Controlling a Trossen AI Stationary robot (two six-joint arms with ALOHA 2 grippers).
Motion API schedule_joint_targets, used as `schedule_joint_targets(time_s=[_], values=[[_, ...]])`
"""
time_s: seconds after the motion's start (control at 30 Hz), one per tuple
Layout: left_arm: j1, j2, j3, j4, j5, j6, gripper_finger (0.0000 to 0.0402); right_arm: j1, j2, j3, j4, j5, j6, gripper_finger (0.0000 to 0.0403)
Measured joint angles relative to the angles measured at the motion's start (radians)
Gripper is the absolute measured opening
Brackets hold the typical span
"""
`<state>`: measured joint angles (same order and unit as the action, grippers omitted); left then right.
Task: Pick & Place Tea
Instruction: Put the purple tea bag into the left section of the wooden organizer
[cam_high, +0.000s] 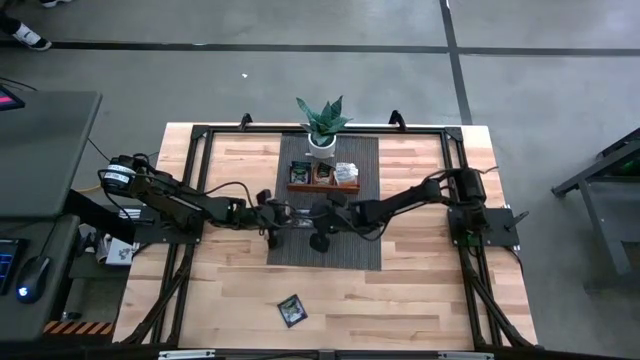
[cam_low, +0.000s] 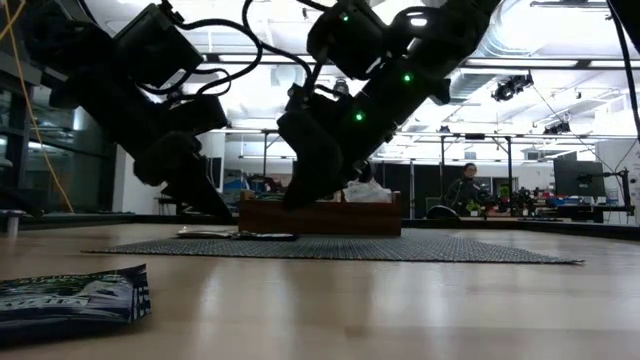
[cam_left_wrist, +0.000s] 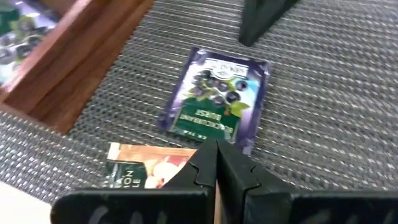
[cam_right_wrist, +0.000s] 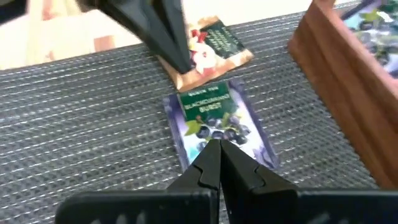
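Observation:
Two tea sachets lie flat on the grey woven mat, in front of the wooden tray: a dark green-and-purple one and a tan-and-orange one. My left gripper is shut and hovers just over the tan sachet's edge. My right gripper is shut and hangs above the dark sachet. A third dark sachet lies on the bare wood near the table's near edge. More sachets fill the tray.
The tray stands on the mat's far part, with the potted plant behind it. The two arms meet tip to tip over the mat's middle. Black frame rails run along the table's left and right sides. Bare wood lies toward the near edge.

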<state>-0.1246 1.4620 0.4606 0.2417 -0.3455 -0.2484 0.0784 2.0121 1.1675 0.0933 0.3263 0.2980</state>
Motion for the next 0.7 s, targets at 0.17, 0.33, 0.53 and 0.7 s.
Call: schedule_joint_targets(time_s=[0.17,0.33,0.53,0.7], values=[[0.0,0.0,0.0,-0.003,-0.031,-0.078,0.0001,-0.008,0.01,0.0,0.007,-0.03,-0.015,0.0],[0.0,0.0,0.0,-0.005,-0.033,-0.127,0.0001,-0.008,0.014,0.0,-0.001,-0.039,-0.019,0.0],[0.0,0.0,0.0,-0.005,-0.035,-0.169,0.0001,-0.008,0.052,0.0,0.009,-0.05,-0.006,0.0],[0.0,0.0,0.0,-0.006,-0.061,-0.228,0.0001,-0.003,0.071,0.002,0.004,-0.039,0.043,0.0]])
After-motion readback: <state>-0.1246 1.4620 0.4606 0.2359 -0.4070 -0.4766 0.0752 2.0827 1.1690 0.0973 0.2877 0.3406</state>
